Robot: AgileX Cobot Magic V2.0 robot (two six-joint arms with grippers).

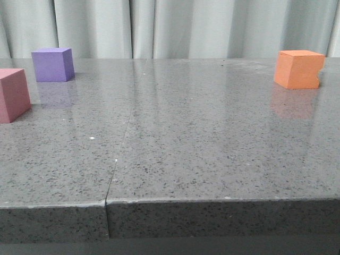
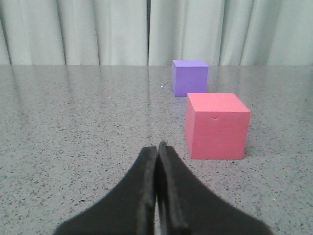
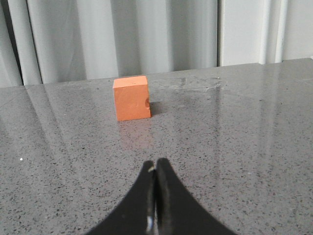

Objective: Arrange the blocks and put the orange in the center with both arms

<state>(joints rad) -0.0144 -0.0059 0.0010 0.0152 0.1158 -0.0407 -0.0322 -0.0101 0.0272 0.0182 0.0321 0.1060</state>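
Observation:
The purple cube (image 1: 52, 64) stands at the far left of the table. The pink-red cube (image 1: 13, 94) stands in front of it at the left edge, partly cut off. The orange cube (image 1: 298, 68) with a small notch in one side stands at the far right. Neither gripper shows in the front view. In the left wrist view my left gripper (image 2: 157, 147) is shut and empty, short of the pink-red cube (image 2: 216, 125), with the purple cube (image 2: 190, 77) behind it. In the right wrist view my right gripper (image 3: 156, 164) is shut and empty, well short of the orange cube (image 3: 131, 98).
The grey speckled table (image 1: 175, 138) has a seam running from the back to its front edge (image 1: 212, 201). A pale curtain (image 1: 170, 26) hangs behind the table.

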